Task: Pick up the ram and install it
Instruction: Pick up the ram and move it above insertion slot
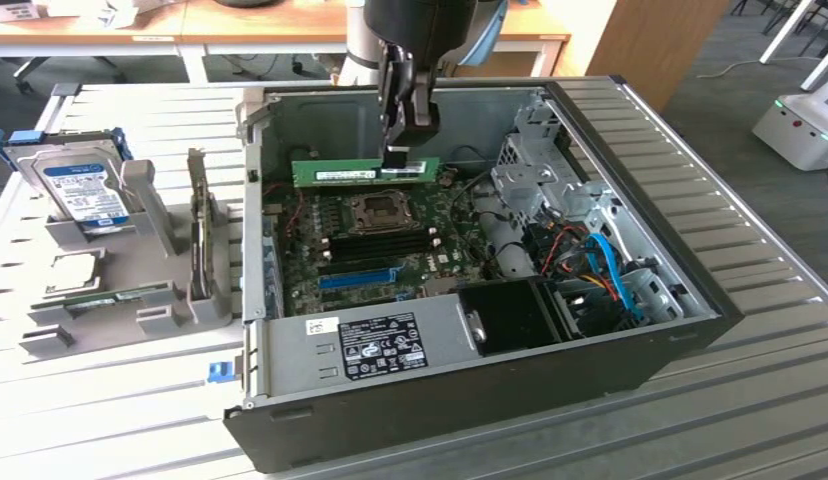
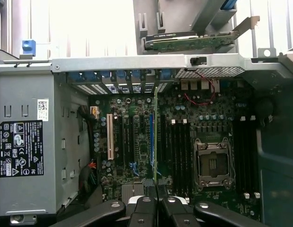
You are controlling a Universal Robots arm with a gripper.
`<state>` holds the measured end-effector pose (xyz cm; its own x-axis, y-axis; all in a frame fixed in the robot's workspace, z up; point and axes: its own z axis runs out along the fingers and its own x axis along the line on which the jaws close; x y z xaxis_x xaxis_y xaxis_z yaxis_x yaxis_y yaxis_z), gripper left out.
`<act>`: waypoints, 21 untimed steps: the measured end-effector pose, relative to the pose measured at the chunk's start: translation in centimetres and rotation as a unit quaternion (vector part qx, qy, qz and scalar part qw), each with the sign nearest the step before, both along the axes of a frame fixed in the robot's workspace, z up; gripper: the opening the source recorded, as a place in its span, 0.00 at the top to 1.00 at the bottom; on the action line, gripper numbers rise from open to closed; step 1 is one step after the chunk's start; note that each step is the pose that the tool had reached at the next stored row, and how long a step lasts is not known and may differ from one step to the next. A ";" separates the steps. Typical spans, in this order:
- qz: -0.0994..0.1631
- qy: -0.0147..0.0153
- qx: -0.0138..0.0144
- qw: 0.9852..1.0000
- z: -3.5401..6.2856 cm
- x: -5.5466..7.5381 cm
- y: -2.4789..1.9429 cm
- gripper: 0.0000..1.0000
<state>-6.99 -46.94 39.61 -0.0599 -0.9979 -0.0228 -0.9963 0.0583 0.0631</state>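
i see the gripper [image 1: 399, 152] closed on the ram [image 1: 365, 172], pinching it near one end. the ram hangs level and on edge inside the case [image 1: 654, 330], above the motherboard [image 1: 374, 262], near the cpu socket [image 1: 383, 208].

The surface [image 1: 748, 390] is pale grey and ribbed with long parallel grooves; two things stand directly on it, side by side. An open black case [image 1: 521, 390] takes up the middle and the exterior view's right, lying on its side with its open face up; just beside it, on the exterior view's left, sits a grey holder [image 1: 167, 318], carrying an upright drive [image 1: 78, 190] and an upright card [image 1: 198, 240]. A small blue piece [image 1: 221, 372] sits at the case's near corner; whether it touches the surface cannot be told.
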 end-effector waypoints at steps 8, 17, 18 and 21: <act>0.000 0.000 0.000 1.000 -0.03 0.5 0.00 0.88; 0.000 0.000 0.000 1.000 -0.03 0.9 0.00 0.88; 0.000 0.000 0.000 1.000 -0.04 0.9 0.00 0.88; 0.000 0.000 0.000 1.000 -0.04 1.0 0.00 0.88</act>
<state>-6.01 -46.94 39.57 -0.0598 -0.9980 -0.0229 -0.9963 0.0582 0.0631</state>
